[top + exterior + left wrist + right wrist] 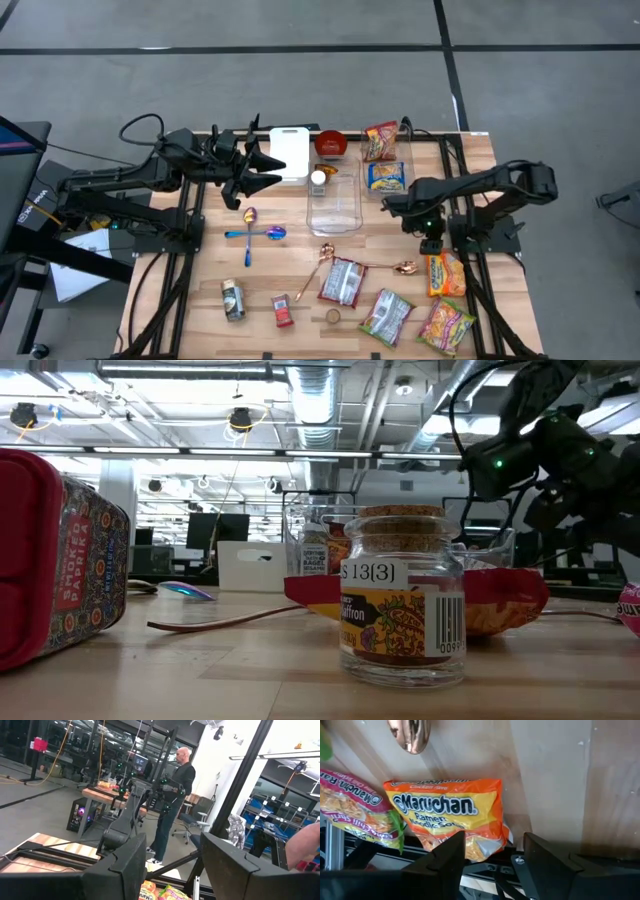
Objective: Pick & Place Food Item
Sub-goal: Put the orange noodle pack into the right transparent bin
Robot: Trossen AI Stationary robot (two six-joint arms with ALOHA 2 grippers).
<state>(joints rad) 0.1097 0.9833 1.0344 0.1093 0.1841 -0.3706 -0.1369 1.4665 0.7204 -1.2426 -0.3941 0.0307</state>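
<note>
An orange ramen packet [447, 817] lies flat on the wooden table near its right edge [447, 272]. My right gripper [492, 862] hangs open just above it, slanting down toward the table's right. Its fingers hang above the packet's far end, and I see no touch. In the high view this gripper [432, 243] is just beyond the packet's far end. My left gripper [268, 170] is raised over the table's far left part. It points level toward the right, open and holding nothing [172, 870].
A red-and-green noodle packet [355, 810] and a copper spoon [410, 735] lie beside the orange packet. A clear tub [335, 200], a red bowl [331, 144], a white board [290, 150], other packets [386, 177], a can [233, 298] and a spice jar [400, 600] share the table. A person [175, 805] stands beyond it.
</note>
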